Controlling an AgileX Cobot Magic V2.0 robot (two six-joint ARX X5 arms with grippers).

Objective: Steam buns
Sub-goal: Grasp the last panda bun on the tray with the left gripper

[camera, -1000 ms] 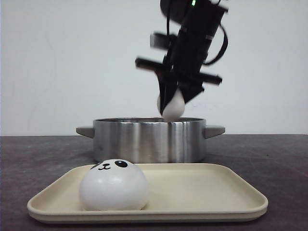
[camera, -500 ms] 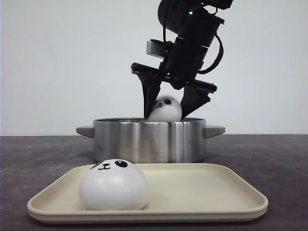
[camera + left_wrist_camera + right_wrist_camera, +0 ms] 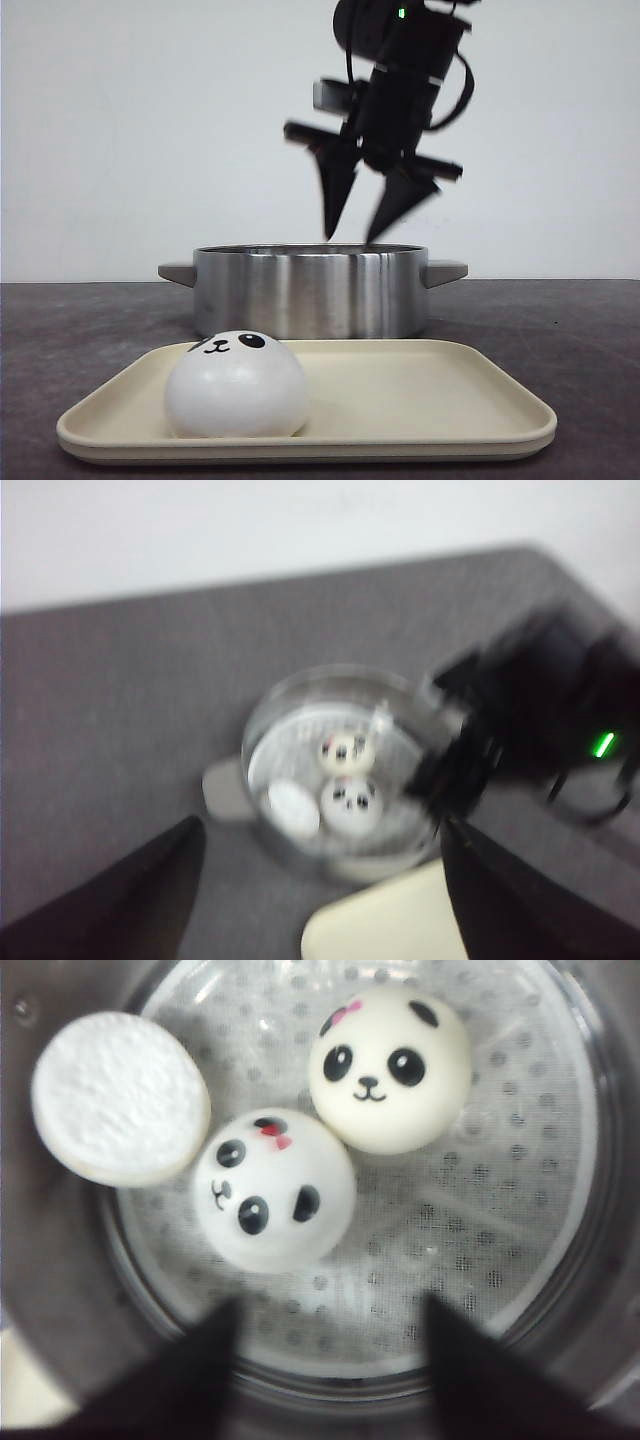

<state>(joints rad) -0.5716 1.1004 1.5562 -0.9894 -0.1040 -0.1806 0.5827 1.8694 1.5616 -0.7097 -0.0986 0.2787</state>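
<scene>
Buns sit in two places, as you can see: three inside the steel pot [image 3: 310, 290] and one on the cream tray [image 3: 420, 395]. In the right wrist view, the pink-bow bun [image 3: 388, 1068] lies at upper right on the perforated steamer insert [image 3: 500, 1220], the red-bow bun [image 3: 272, 1190] sits near centre, close beside it, and the tipped bun [image 3: 120, 1097] at upper left shows only its flat textured underside, leaning at the pot wall. The tray bun [image 3: 237, 385] rests at lower left of the front view, face up, directly in front of the pot.

Your right gripper [image 3: 355, 215] hangs above the pot rim with its fingers spread apart and nothing between them; it is motion-blurred. Your left gripper [image 3: 320, 880] looks down from high up, its dark fingers [image 3: 110, 900] wide apart at the lower corners, nothing between them. That view is blurred. The dark counter [image 3: 80, 330] carries pot and tray; the pot's side handles [image 3: 445, 270] jut outward.
</scene>
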